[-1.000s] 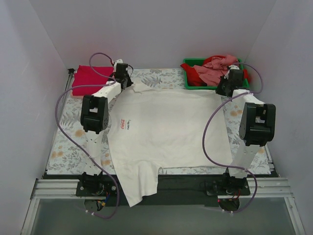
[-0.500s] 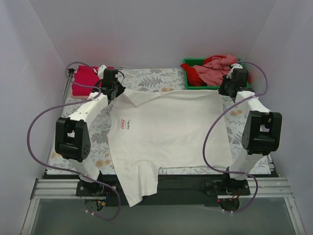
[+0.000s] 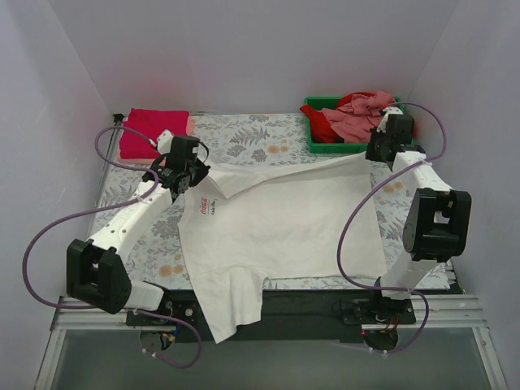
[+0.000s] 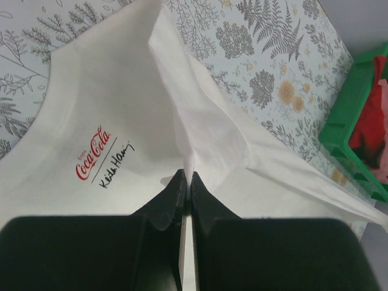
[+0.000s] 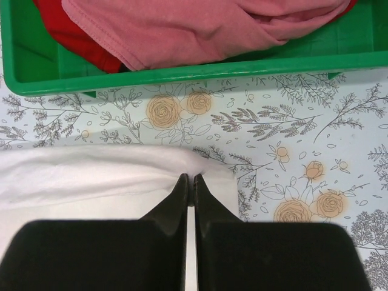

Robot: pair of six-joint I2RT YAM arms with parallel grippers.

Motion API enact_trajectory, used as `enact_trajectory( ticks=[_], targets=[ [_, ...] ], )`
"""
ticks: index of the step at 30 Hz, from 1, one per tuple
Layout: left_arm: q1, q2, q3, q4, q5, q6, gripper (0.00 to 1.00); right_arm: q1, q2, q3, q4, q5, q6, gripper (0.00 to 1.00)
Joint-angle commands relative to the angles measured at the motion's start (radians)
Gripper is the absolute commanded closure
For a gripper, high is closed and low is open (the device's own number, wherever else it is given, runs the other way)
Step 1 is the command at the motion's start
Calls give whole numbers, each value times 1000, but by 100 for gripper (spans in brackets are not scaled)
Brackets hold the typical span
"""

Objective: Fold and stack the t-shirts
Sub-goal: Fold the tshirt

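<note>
Left gripper (image 4: 186, 179) and right gripper (image 5: 188, 180) each pinch the far edge of the white t-shirt (image 3: 280, 223) lying mid-table, starting a fold; next likely means drawing both evenly toward the near edge.

**My left claw** (image 4: 186, 176) and **right claw** (image 5: 188, 179): smooth black plastic fingers, matt, with a faint sheen along the edges.
**White t-shirt** (image 3: 276, 219): thin, soft cloth, matt and creased; its red and black chest print lies flat.
**Dusty pink t-shirt** (image 5: 200, 21) and **red t-shirt** (image 5: 66, 37): soft matt knit cloth.
**Crimson t-shirt** (image 3: 153, 132): matt cloth.
**Tray** (image 5: 182, 74): smooth green plastic, slightly glossy.
**Counter cover** (image 5: 291, 121): smooth floral-printed sheet, matt; cloth or plastic, I cannot tell.
**My right elbow housing** (image 3: 436, 223): black plastic, satin.
</note>
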Motion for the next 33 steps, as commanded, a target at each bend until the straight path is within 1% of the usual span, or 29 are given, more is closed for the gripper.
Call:
enact_trajectory(
  ticks=[1, 7, 14, 20, 26, 31, 33],
  targets=[
    [-37, -95, -26, -62, -53, -58, 100, -6, -62, 3, 0, 5, -25, 99],
    [-84, -155, -75, -141, -62, -123, 100, -6, -79, -4, -3, -4, -39, 99],
    [-120, -248, -179, -200, -50, -173, 100, -6, -85, -10, -6, -8, -51, 99],
    [-134, -328, -273, -193, -16, -195, 100, -6, -91, -15, -10, -10, -60, 99],
    [-134, -333, -357, -158, 10, -196, 100, -6, -128, -76, -10, -16, -73, 99],
    [-132, -328, -391, -144, -1, -196, 100, -6, -177, -164, -10, 19, -59, 99],
    [-132, -330, -399, -141, 4, -193, 100, -6, -189, -193, -10, 86, -54, 99]
  ],
)
